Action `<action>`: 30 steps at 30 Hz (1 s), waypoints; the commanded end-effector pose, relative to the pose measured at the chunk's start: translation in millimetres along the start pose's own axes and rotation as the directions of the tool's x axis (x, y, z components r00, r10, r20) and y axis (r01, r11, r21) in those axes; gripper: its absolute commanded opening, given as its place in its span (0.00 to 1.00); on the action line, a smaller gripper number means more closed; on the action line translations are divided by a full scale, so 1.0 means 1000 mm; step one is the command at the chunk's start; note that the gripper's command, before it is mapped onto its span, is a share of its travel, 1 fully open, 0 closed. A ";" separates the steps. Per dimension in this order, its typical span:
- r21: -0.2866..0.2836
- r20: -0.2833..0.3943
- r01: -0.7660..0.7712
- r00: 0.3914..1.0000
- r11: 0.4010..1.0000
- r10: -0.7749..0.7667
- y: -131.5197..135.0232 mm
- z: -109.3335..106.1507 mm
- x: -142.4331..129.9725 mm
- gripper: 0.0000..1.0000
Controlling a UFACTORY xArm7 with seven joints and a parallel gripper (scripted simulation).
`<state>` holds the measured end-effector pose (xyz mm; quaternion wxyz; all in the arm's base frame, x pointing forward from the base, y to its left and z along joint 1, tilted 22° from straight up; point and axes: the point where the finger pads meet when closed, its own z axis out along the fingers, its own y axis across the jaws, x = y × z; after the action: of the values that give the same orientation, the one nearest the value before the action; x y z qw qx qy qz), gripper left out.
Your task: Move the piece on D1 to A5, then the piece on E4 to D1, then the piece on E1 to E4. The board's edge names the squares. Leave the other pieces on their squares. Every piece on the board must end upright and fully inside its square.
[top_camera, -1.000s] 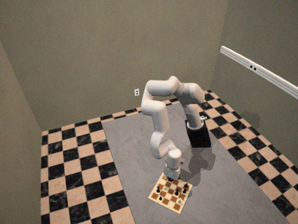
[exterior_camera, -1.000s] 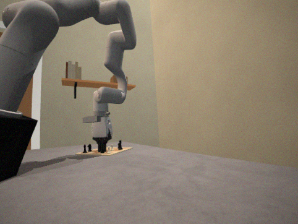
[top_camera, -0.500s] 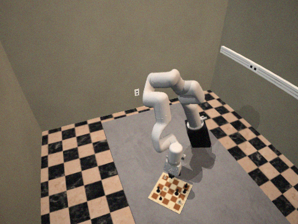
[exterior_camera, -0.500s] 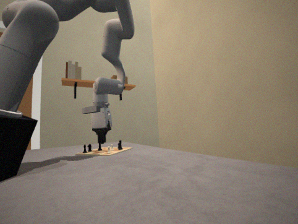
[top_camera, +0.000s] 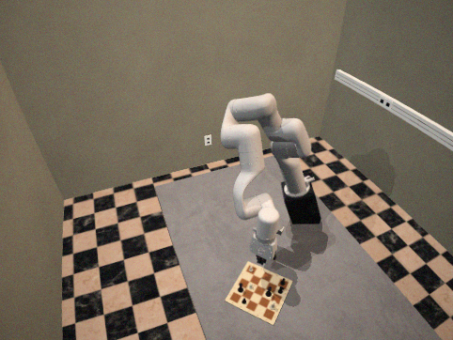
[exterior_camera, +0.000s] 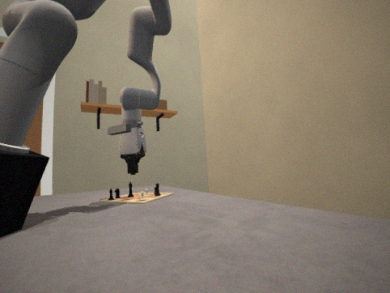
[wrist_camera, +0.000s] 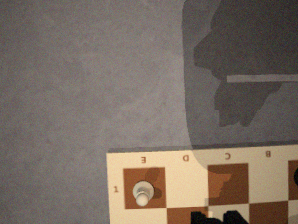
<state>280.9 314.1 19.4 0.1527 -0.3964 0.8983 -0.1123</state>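
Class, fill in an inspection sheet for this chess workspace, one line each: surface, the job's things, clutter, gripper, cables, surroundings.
Surface: grey mat on a checkered floor; arm's shadow falls across it.
Job's things: chessboard flat on the mat; white piece upright on E1; D1 bare; several black pieces and light ones stand on other squares.
Clutter: nothing seen.
Gripper: gripper raised above the board, shut on a dark piece, barely visible at the wrist view's bottom edge.
Cables: nothing seen.
Surroundings: wall shelf with books, wall socket, white wall rail, black arm pedestal.
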 end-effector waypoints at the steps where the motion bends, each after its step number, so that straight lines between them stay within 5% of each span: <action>1: -0.002 0.000 0.001 1.000 1.000 -0.001 0.000 -0.004 -0.002 0.00; 6: 0.013 0.011 0.017 1.000 1.000 -0.017 0.029 -0.004 -0.058 0.00; 10: 0.013 0.011 0.017 1.000 1.000 -0.017 0.029 -0.004 -0.058 0.00; 13: 0.014 0.013 0.024 1.000 1.000 -0.024 0.057 -0.004 -0.095 0.00; 30: -0.002 0.000 0.029 1.000 1.000 -0.029 0.117 -0.005 -0.146 0.00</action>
<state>291.9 474.9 16.8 0.1568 -0.4099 0.8919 -0.1093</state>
